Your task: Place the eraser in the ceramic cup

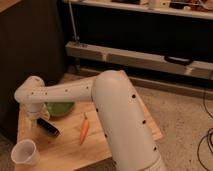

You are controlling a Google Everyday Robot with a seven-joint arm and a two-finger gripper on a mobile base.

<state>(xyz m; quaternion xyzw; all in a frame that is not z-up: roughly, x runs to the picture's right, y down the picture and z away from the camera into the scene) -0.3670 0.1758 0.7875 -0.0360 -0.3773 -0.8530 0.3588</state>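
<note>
The eraser (48,127), a slim black bar, lies flat on the wooden table (65,150) at its left side. My gripper (33,119) hangs from the white arm's wrist right at the eraser's left end, low over the table; I cannot tell whether it touches the eraser. The ceramic cup (25,152), small and white, stands upright at the table's front left corner, in front of the gripper and apart from it.
A green bowl (60,108) sits just behind the eraser, partly hidden by the arm. An orange carrot (84,130) lies to the eraser's right. The thick white arm (120,125) crosses the table's right half. A dark cabinet stands on the left.
</note>
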